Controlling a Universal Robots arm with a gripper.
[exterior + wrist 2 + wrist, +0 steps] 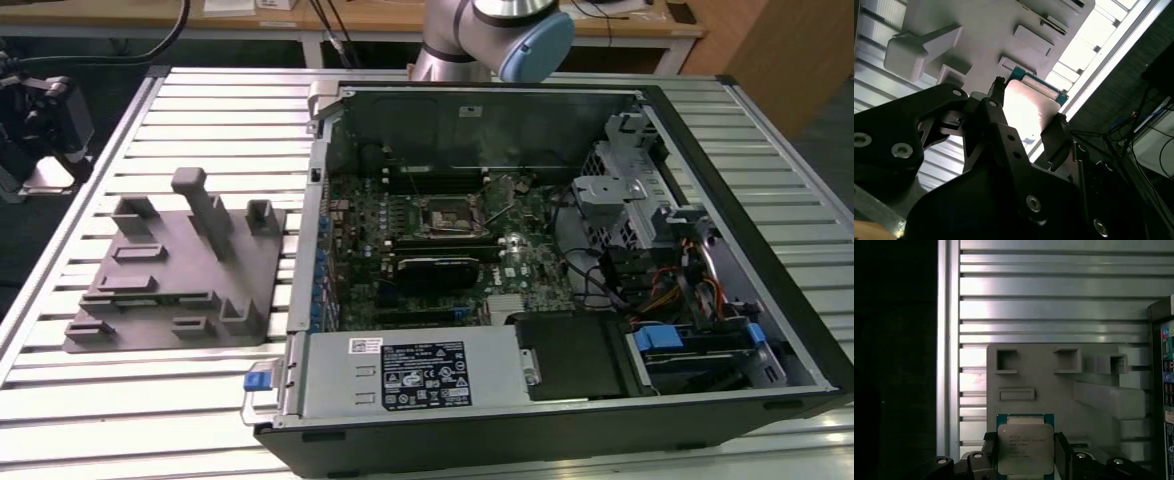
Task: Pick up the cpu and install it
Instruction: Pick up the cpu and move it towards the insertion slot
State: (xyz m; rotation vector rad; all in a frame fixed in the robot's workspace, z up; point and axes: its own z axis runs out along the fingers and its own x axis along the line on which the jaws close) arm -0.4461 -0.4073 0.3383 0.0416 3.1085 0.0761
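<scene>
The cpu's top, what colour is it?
The cpu top is pale silver, best in the first wrist view.

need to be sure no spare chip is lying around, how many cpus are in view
1. The cpu is clamped between the fingers above the grey fixture, in both wrist views. Others may be hidden inside the computer case.

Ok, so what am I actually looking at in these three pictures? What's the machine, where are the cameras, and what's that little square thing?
The machine is a robot arm, seen in the exterior view by a camera standing off it. On the slotted metal table sit an open computer case and a grey fixture. The other two pictures come from cameras riding near the arm's wrist. Both show its claw shut on the cpu, a small square chip with a silver top, with the fixture behind it.
</scene>
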